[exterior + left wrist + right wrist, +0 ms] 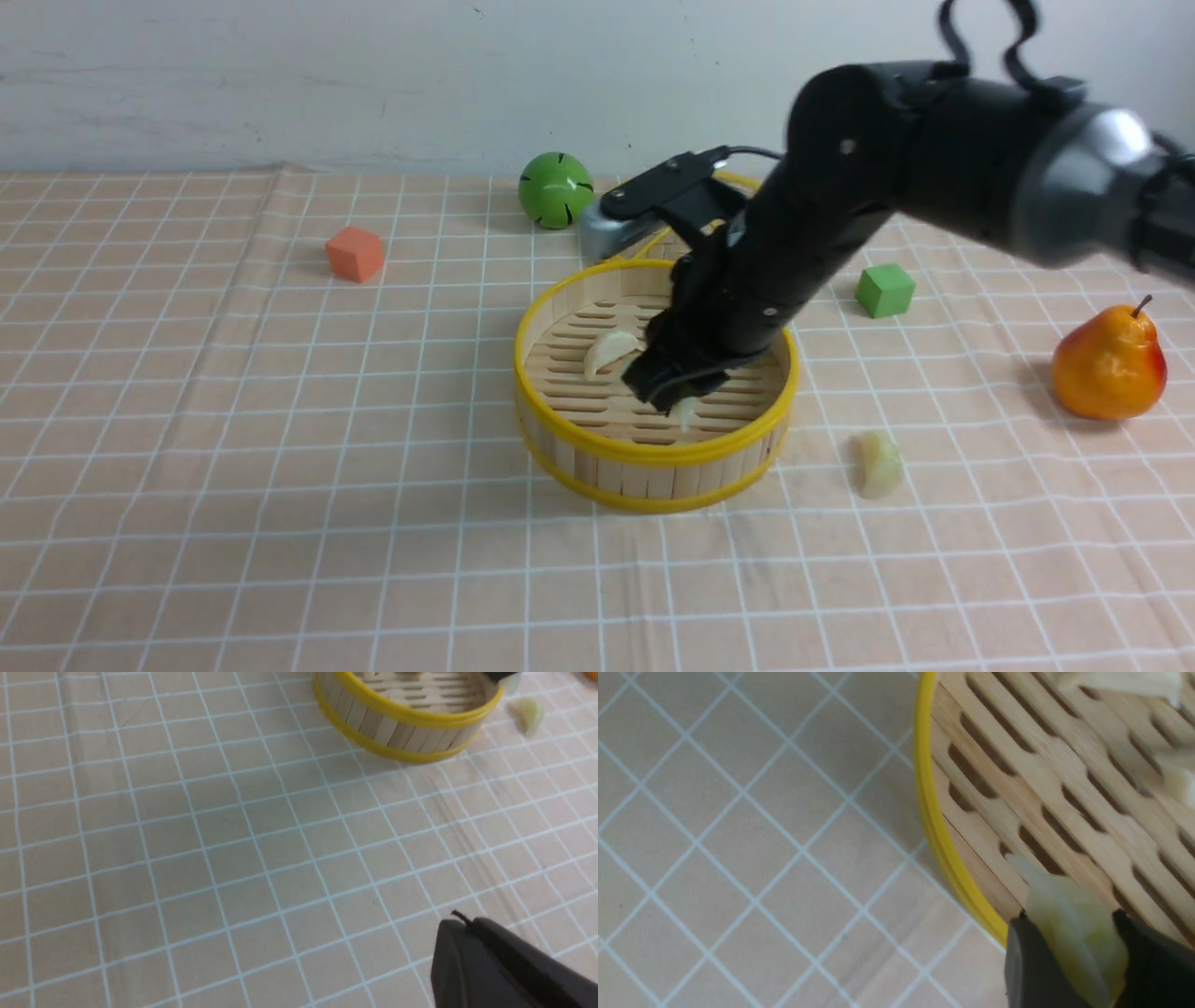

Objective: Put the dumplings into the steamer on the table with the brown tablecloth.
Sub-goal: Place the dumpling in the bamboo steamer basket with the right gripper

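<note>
One dumpling [1073,933] is clamped in the part-open right gripper [1073,940], slanting over the steamer [653,455].

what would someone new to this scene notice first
Probably the dark right arm, reaching in from the right, its gripper closed on a pale green dumpling over the yellow-rimmed steamer at the table's middle. Next, the glossy red-orange pear at the far right and the green ball behind the steamer.

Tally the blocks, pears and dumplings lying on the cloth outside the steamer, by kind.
Blocks, an orange-red block and a green block: 2
Red-and-yellow pear: 1
Pale green crescent dumpling: 1
Total: 4
</note>
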